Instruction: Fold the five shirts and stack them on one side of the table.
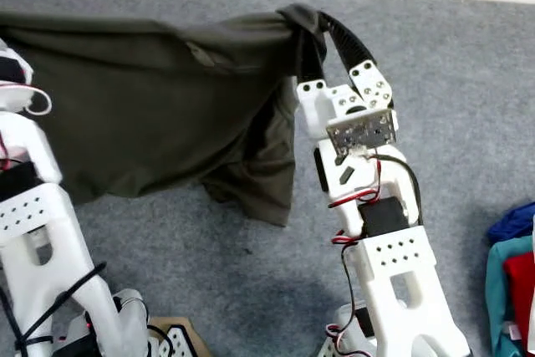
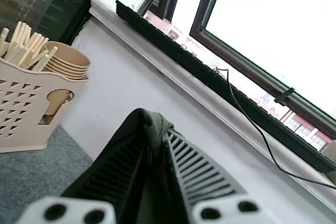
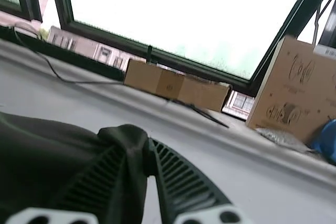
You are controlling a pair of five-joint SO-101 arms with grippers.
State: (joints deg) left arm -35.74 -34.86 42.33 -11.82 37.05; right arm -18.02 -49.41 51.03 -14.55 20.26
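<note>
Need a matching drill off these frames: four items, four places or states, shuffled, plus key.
Items:
1. dark shirt
2. coloured shirts
3. beige basket
4. cardboard box

Places or states:
A. on the ledge by the window
B. pinched in the left gripper and the right gripper
C. piled at the right edge of the high view
D. on the grey surface against the white wall

Pairs: 1-B, 2-C, 3-D, 4-A

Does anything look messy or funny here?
Yes. The dark shirt, pinched between the left gripper and the right gripper, looks lopsided: a crumpled flap sticks out below its lower edge. Other shirts look bunched up at the edge of the table.
</note>
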